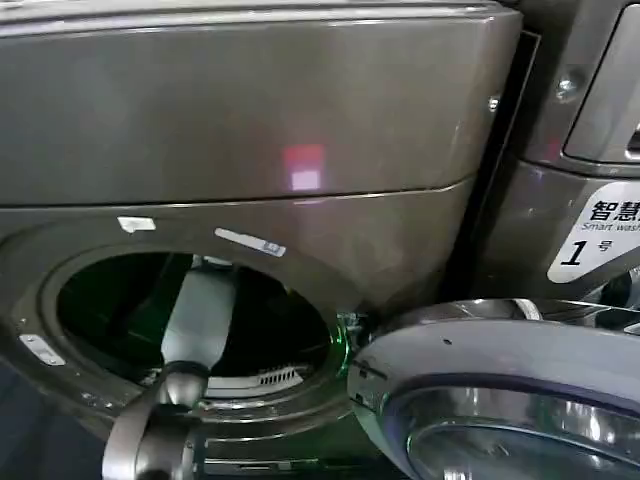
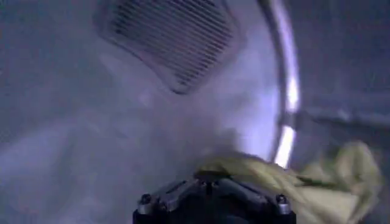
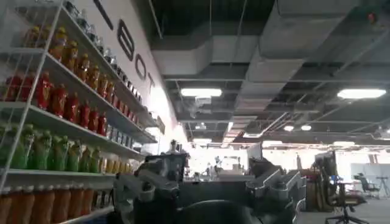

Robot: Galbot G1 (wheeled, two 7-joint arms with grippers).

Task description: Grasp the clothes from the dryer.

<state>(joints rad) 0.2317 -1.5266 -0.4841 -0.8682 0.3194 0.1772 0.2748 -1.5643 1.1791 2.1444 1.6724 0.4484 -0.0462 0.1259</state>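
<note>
The clothes [image 2: 317, 182], a crumpled yellow-green bundle, lie inside the drum of the dryer [image 1: 250, 120], against the drum wall below a slotted vent [image 2: 173, 39] and beside the bright metal rim. The left gripper [image 2: 210, 182] is right at the fabric, which bunches up over its tip, though whether its fingers are pinching the cloth cannot be told. The left arm [image 1: 195, 320] reaches in through the round opening, with the silver-rimmed door [image 1: 500, 390] swung open alongside; the right gripper [image 3: 207, 192] hangs spread and empty, facing shelves of bottles [image 3: 55, 103].

I count one dryer [image 1: 250, 120], one open door [image 1: 500, 390], four white stickers, one bundle of clothes [image 2: 317, 182], two grippers.
</note>
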